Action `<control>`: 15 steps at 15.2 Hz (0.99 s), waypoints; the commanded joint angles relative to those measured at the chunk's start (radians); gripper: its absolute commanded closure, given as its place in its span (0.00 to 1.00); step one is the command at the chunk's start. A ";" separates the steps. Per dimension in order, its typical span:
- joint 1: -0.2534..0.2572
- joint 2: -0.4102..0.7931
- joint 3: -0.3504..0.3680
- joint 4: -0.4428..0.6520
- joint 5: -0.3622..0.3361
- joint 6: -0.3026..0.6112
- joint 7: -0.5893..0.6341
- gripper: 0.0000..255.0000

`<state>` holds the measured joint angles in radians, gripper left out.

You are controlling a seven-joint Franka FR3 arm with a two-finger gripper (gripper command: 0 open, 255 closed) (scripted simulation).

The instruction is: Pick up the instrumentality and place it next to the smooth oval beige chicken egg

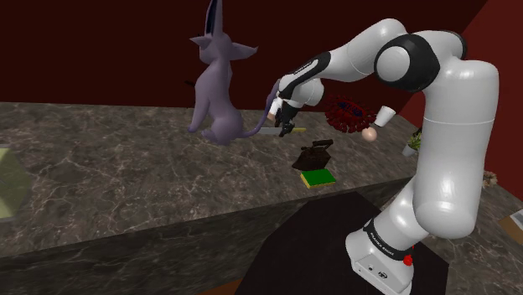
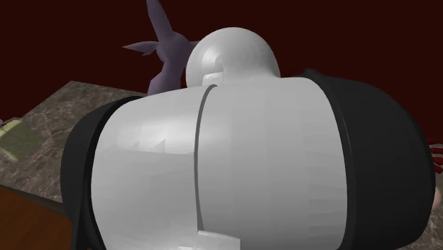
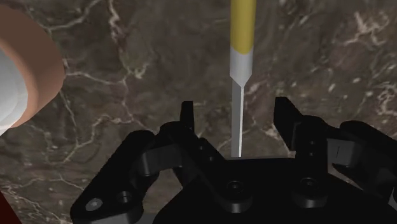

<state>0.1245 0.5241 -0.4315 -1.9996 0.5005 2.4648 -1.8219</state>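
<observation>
Fingers [image 3: 235,105] wide open, nothing in them, and the tool [image 3: 238,70] is right there on the counter [image 3: 114,127]. It lies flat on the dark marbled stone, and its thin grey blade runs straight down the middle of the gap between my two fingers, touching neither. This is the line-up that matters: the long axis points directly away from my palm, with the blade end nearest me and the yellow handle farther out past my fingertips. That means my closing stroke cuts square across the shaft, which is how I want it. The catch, as I read it, is that only the skinny blade sits between the fingers, not the fat handle. It's a narrow, slick thing to pinch, so I'd have to close nearly all the way, and it could twist or tip with the handle's weight hanging out front. I can't tell how high I am above the stone, so I'd drop gently before squeezing. In the shoulder view my fingers [image 1: 285,126] hang over the far part of the counter, just right of the purple figure [image 1: 214,92]. The egg [image 1: 369,132] sits off to that view's right, near but clearly apart, so the carry looks like a short one to the right.
</observation>
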 commanded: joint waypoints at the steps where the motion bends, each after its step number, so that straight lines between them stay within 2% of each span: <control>1: 0.000 0.000 0.000 0.000 0.000 0.000 0.000 1.00; 9: 0.000 0.000 0.000 0.000 0.000 0.000 0.000 1.00; 15: 0.024 -0.061 -0.032 -0.004 -0.046 -0.052 0.035 1.00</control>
<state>0.1453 0.4717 -0.4593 -2.0059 0.4611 2.4215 -1.7920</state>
